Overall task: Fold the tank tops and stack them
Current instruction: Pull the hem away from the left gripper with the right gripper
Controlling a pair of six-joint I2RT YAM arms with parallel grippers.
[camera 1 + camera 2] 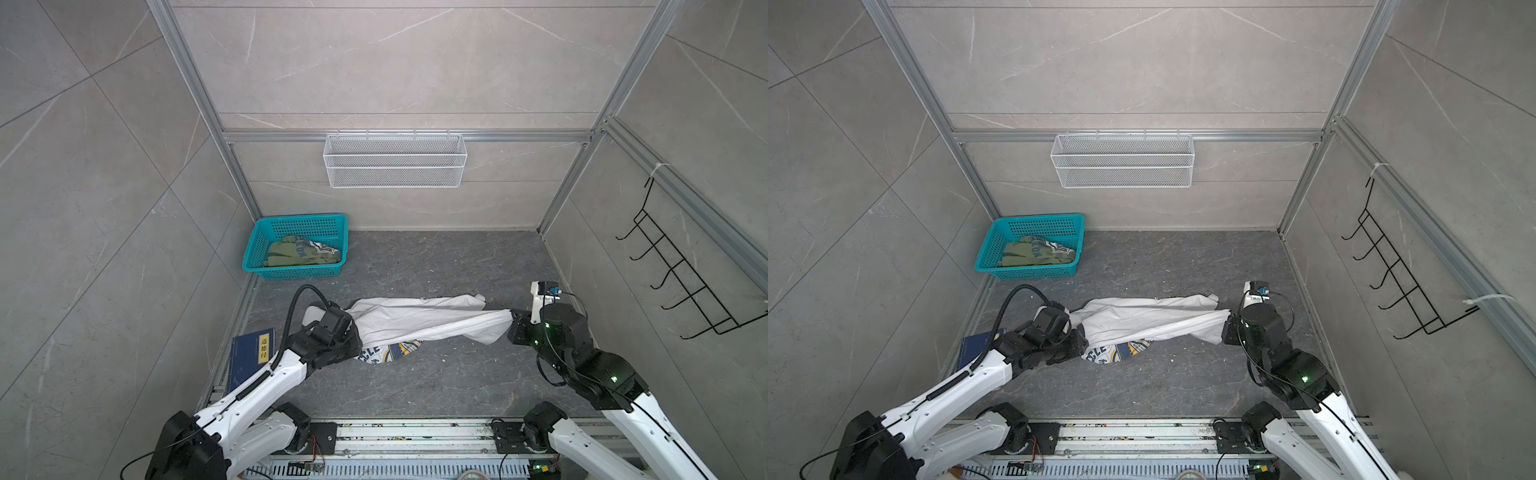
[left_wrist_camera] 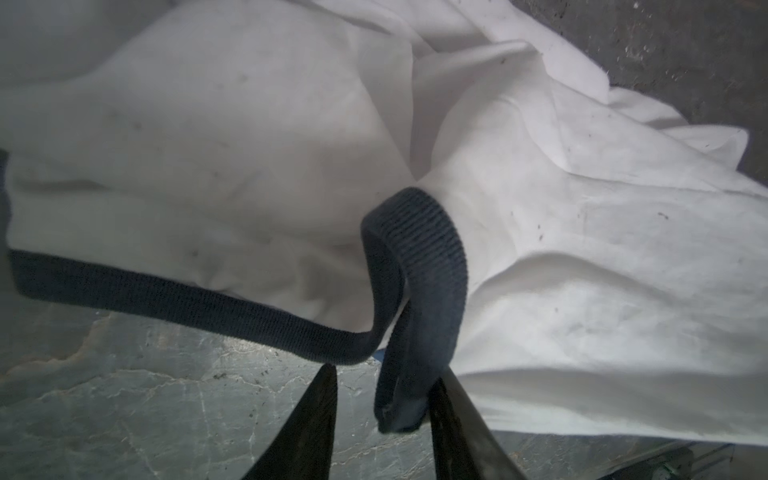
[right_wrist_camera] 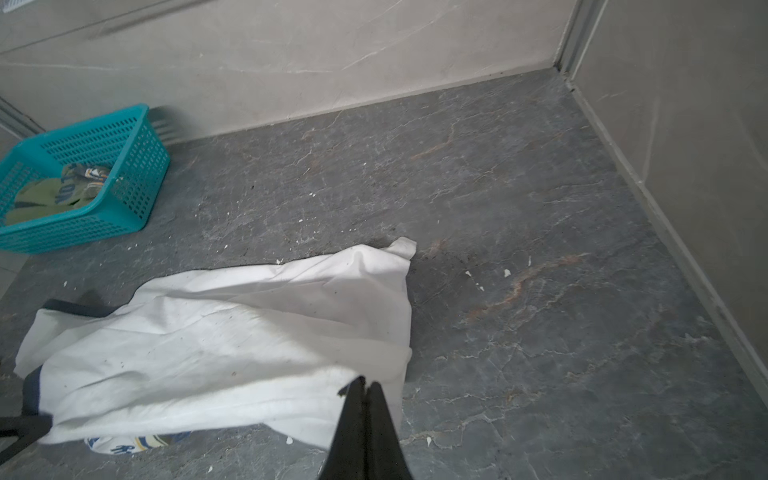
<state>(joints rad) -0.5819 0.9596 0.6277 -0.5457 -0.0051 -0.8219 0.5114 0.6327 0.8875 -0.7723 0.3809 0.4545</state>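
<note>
Firstly, the left claw (image 2: 384,370) is sitting with its two dark fingers apart in the left wrist view; in both top views its tips are being hidden under the wrist housing. A ribbed navy trim (image 2: 419,232) is looping down between the fingers and touching one of them, with a clear gap to the other.

The right claw (image 3: 365,380) is showing its fingers pressed together on a bunched corner of the white tank top (image 1: 419,320), and the cloth is running taut from that corner towards the left wrist. This top is lying in the middle of the surface (image 1: 436,386), twisted lengthwise, soft and creased, with dark specks on the weave. Its round navy-and-yellow badge (image 1: 395,351) is peeking out from under the cloth; the lettering is being cut off and cannot be read whole.

The olive tank top (image 1: 299,255) is lying crumpled inside the teal basket (image 1: 266,232), a perforated plastic tub in the far left corner, whose lattice wall is hiding the lower part. A dark blue book (image 1: 249,353) is lying flat at the near left edge, and the left arm (image 1: 266,382) is covering one corner of it. The surface is looking like dark veined stone, scattered with pale crumbs
</note>
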